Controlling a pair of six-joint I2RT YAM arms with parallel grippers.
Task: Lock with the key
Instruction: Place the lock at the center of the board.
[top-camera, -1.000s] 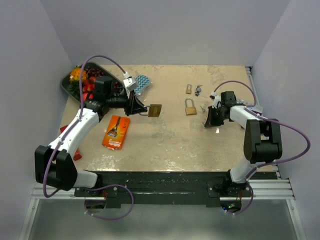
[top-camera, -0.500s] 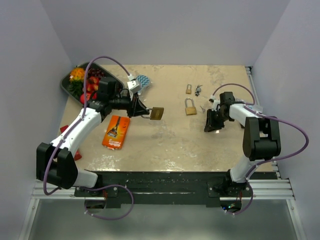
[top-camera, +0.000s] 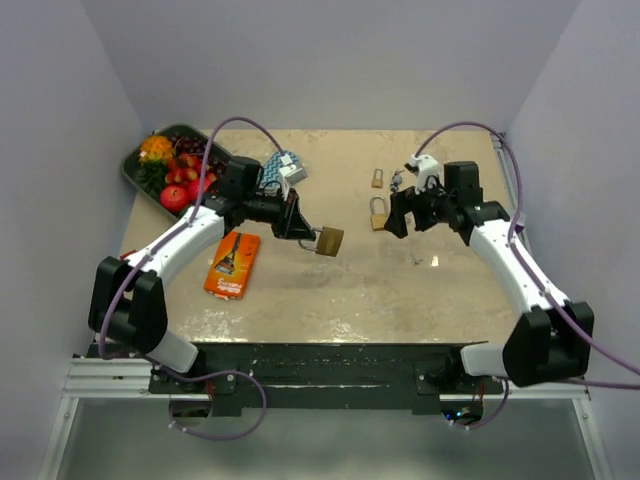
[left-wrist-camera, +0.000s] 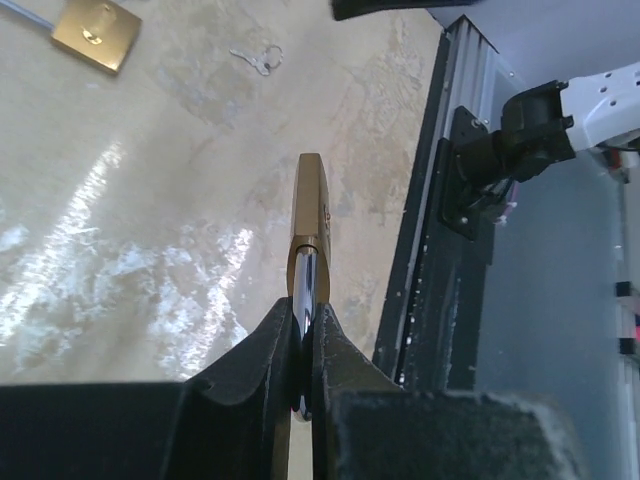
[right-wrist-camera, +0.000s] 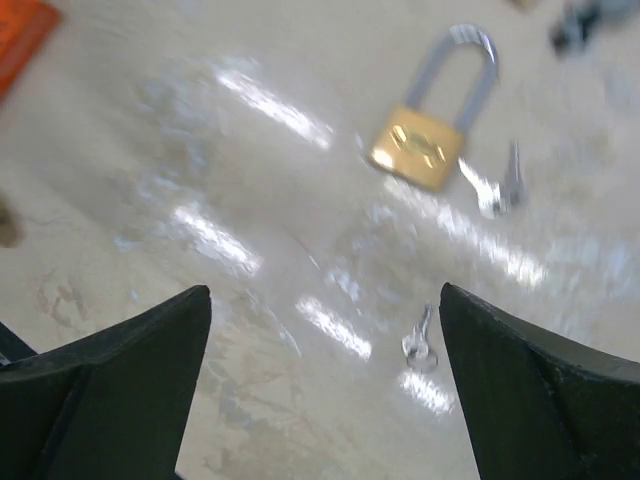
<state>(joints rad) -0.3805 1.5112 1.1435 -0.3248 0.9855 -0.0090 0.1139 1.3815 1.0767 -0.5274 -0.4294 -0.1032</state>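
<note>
My left gripper (top-camera: 308, 233) (left-wrist-camera: 303, 330) is shut on the steel shackle of a brass padlock (top-camera: 329, 241) (left-wrist-camera: 310, 215), which hangs edge-on above the middle of the table. A small silver key (right-wrist-camera: 420, 345) (left-wrist-camera: 255, 60) lies flat on the table. My right gripper (top-camera: 396, 216) (right-wrist-camera: 325, 295) hovers above it, open wide with nothing between its fingers (right-wrist-camera: 150, 350). A second brass padlock (top-camera: 379, 213) (right-wrist-camera: 415, 150) (left-wrist-camera: 95, 35) lies beyond, with another key (right-wrist-camera: 500, 185) beside it.
A dark tray (top-camera: 135, 172) of fruit stands at the back left. An orange packet (top-camera: 232, 264) lies below the left arm and a blue-white packet (top-camera: 285, 163) behind it. A tiny padlock (top-camera: 377, 178) and a key bunch (top-camera: 397, 180) lie at the back.
My right gripper went from shut to wide open, lifted off the table and moved back and left. My left gripper carried the padlock to the right, toward the centre.
</note>
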